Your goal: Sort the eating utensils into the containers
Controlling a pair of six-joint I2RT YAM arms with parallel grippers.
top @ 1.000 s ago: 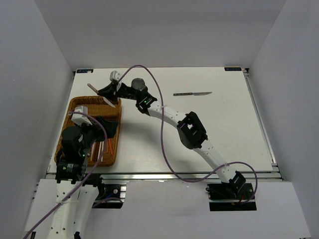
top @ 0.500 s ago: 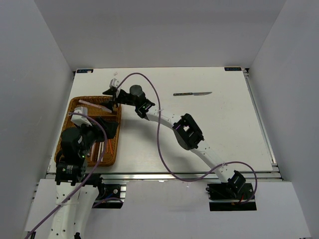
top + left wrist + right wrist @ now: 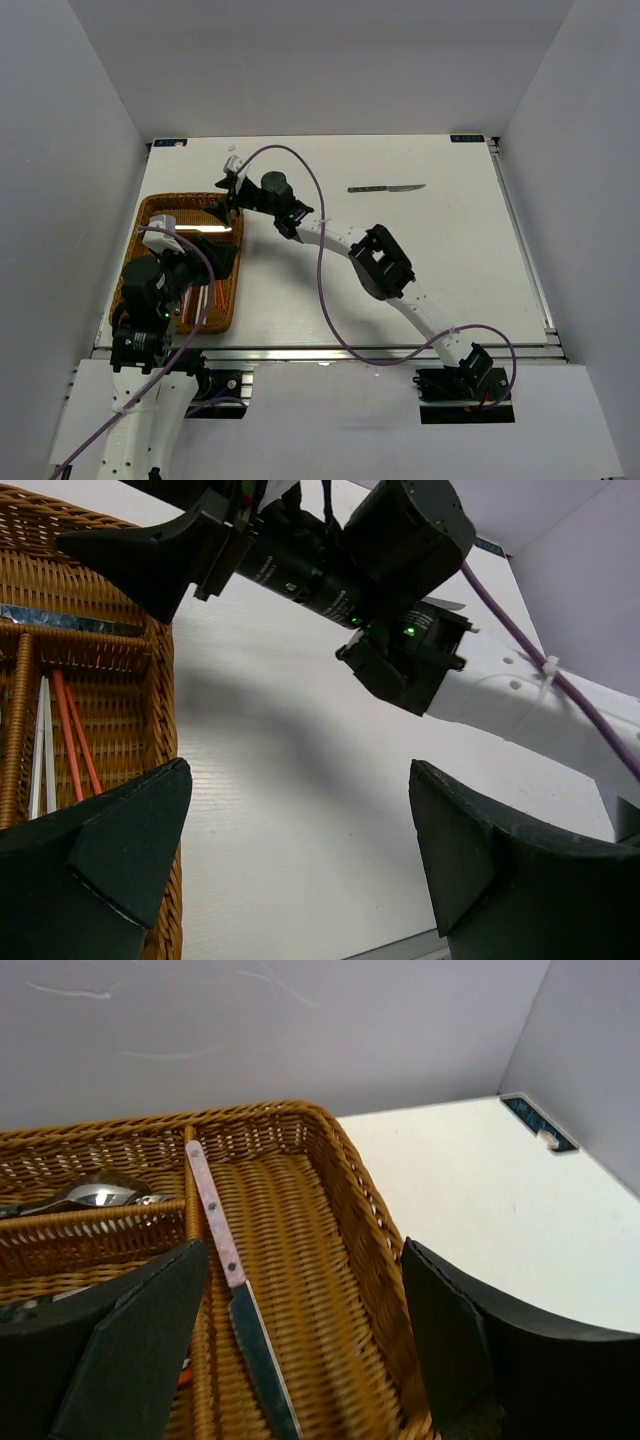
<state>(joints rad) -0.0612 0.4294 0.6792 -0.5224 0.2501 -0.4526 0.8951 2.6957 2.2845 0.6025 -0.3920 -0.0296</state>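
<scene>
The brown wicker tray (image 3: 175,198) lies at the table's left. My right gripper (image 3: 228,198) hovers open over its far right corner, with nothing between its fingers. In the right wrist view that gripper (image 3: 305,1345) looks down on a pink-handled knife (image 3: 222,1240) lying loose in the end slot beside the divider, and on a silver spoon (image 3: 95,1195) in the neighbouring slot. My left gripper (image 3: 300,850) hangs open and empty over the tray's right rim (image 3: 160,680). Red and white chopsticks (image 3: 65,735) lie in a long slot. A dark-handled knife (image 3: 386,188) lies on the table, far right of the tray.
The right arm (image 3: 385,265) stretches diagonally across the middle of the table, its purple cable (image 3: 320,250) looping over it. White walls enclose the table on three sides.
My right gripper has opened and let go of the pink-handled knife, which dropped from above the tray's far edge into the tray. The left arm has stayed put.
</scene>
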